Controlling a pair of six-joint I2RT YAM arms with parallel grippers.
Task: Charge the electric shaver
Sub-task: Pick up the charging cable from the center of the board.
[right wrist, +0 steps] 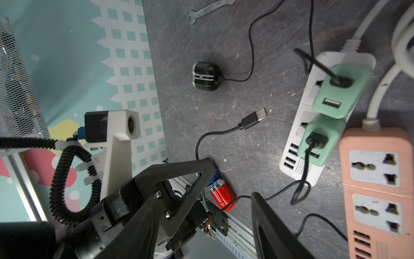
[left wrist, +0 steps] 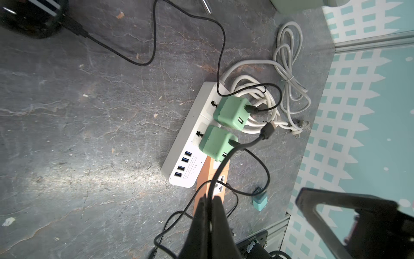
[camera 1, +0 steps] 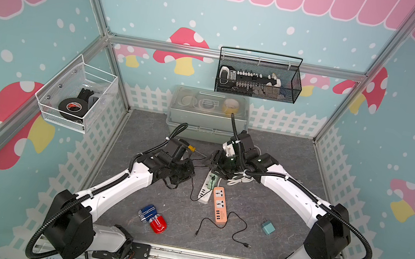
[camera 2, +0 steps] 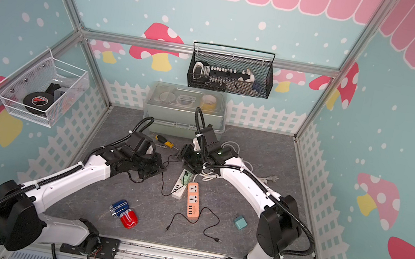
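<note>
Left wrist view: the left pincer (left wrist: 208, 200) is clamped shut on a thin black charging lead (left wrist: 226, 157), whose free plug (left wrist: 268, 129) hangs in the air near two green adapters (left wrist: 216, 143) seated in the white power strip (left wrist: 190, 139). The electric shaver (right wrist: 206, 76), black and rounded, sits on the table (camera 1: 271, 219) at about 10 o'clock from that pincer. It is hidden under the left arm in both top views, and that arm looks plainly the nearer. The plug's long axis runs toward 1 o'clock, its tip turned away from the shaver, so joining the two would likely mean swinging the lead round first. Another thin lead sits in the shaver's side and seems to run to the farther adapter (left wrist: 230, 112); whether the shaver is drawing power cannot be told. The right pincer (camera 1: 216, 163) stands open and empty over the strip's 12 o'clock end. Containers line the edges. A clear lidded box (camera 1: 195, 126) at the table's 12 o'clock holds tape rolls, one of them yellow (camera 1: 230, 106). A black mesh basket (camera 1: 290, 93) on the back wall at 1 o'clock carries a black tool set (camera 1: 250, 78). A white mesh basket (camera 1: 58, 75) at 10 o'clock holds a black tape roll (camera 1: 71, 107).
</note>
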